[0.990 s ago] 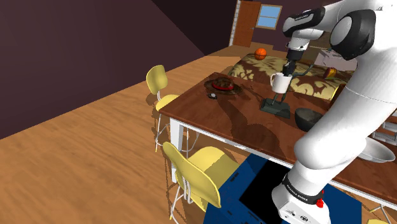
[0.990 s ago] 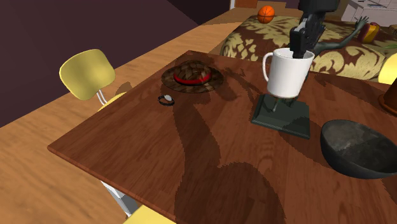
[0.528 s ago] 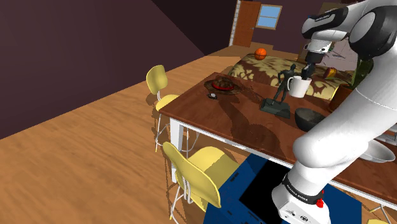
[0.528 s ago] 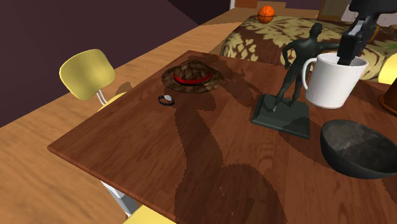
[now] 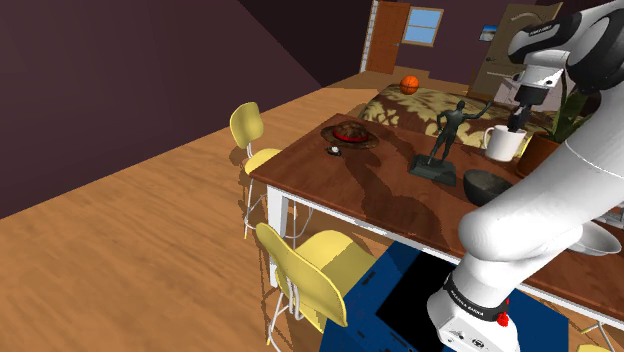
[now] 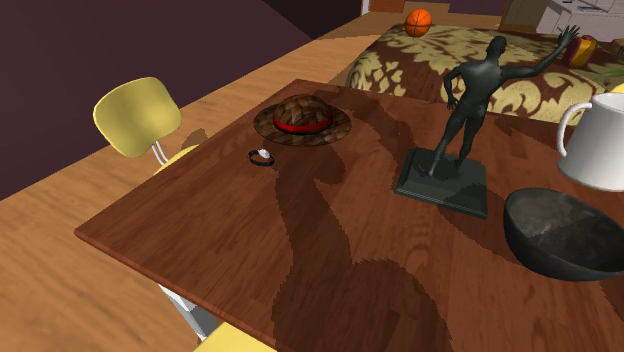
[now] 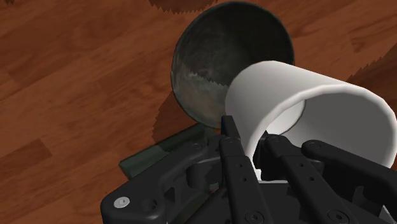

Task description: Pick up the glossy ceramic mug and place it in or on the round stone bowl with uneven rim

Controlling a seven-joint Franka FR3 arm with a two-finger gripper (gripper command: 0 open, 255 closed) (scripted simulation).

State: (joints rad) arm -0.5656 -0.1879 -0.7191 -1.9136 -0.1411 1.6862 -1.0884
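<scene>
A plain white mug (image 5: 505,143) hangs in the air above the wooden table (image 5: 380,185), with my black gripper (image 5: 517,123) shut on its rim from above. In the second exterior view the mug (image 6: 600,145) is at the right edge, just above and behind the dark grey round bowl (image 6: 565,232). The bowl (image 5: 487,186) rests on the table below the mug. Seen from the wrist, my gripper (image 7: 254,149) clasps the mug's wall (image 7: 305,108), one finger inside and one outside. There the mug overlaps one side of the bowl (image 7: 222,57) underneath.
A dark figurine (image 6: 465,110) on a square base stands on the table near the bowl. A woven hat with a red band (image 6: 302,120) and a small bracelet (image 6: 261,155) lie farther off. Yellow chairs (image 5: 300,275) stand along the table's edge. A patterned bed (image 5: 420,105) lies beyond.
The gripper has carried the mug toward both exterior views' right, from in front of the figurine to beside the bowl. Its grip has stayed shut.
</scene>
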